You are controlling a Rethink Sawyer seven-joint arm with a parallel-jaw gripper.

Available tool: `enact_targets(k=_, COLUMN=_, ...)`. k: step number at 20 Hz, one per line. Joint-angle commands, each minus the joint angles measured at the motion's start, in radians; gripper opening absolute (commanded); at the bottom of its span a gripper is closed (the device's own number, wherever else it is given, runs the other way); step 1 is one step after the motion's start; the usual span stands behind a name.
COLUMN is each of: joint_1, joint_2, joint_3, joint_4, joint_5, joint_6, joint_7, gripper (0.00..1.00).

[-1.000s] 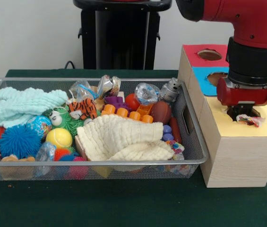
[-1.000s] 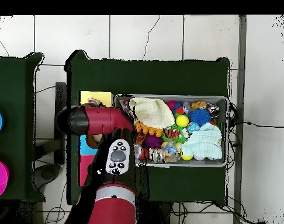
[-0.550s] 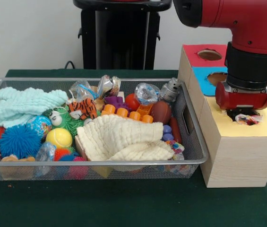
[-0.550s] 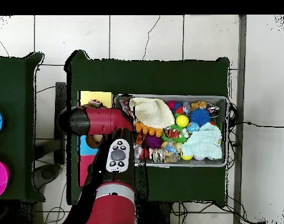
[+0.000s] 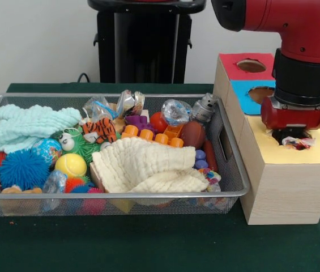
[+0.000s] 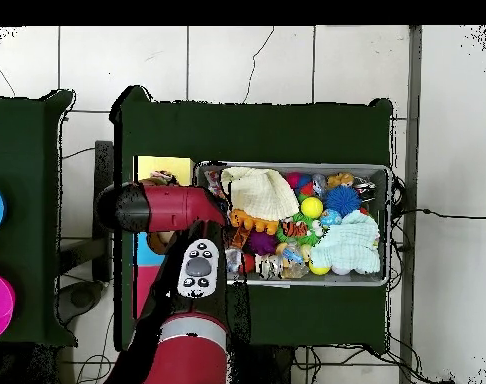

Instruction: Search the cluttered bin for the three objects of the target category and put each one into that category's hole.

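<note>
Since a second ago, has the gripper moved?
Barely. The gripper stays over the yellow hole on the wooden box, wrapper at its tips.

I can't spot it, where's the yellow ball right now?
Front view: the yellow ball sits in the wire bin's left half, between the blue spiky ball and cream cloth.

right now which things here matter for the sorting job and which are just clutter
In the job:
- gripper over the yellow section
- crinkly wrapped item at the gripper
- sorting box with its yellow hole
- wire bin

Just lying about:
- cream cloth
- mint cloth
- yellow ball
- blue spiky ball
- tiger toy
</note>
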State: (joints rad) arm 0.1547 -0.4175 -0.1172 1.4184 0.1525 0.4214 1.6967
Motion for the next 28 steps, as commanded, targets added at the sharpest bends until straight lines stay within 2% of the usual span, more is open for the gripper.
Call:
enact_targets(k=1, joint_1=-0.009, joint_2=-0.010, joint_3=0.005, joint_4=0.008, joint_5=0.041, joint_6=0.156, joint_7=0.213, gripper=0.00)
enact_targets(k=9, joint_1=-0.016, joint_2=-0.068, joint_3=-0.003, joint_4=0.012, joint_5=0.029, joint_6=0.232, joint_7=0.186, gripper=0.00)
enact_targets(k=22, joint_1=-0.042, joint_2=-0.088, joint_3=0.029, joint_4=-0.034, joint_5=0.042, joint_6=0.299, joint_7=0.168, gripper=0.00)
enact_targets(k=28, joint_1=-0.041, joint_2=-0.083, joint_3=0.026, joint_4=-0.069, joint_5=0.045, joint_6=0.367, joint_7=0.178, gripper=0.00)
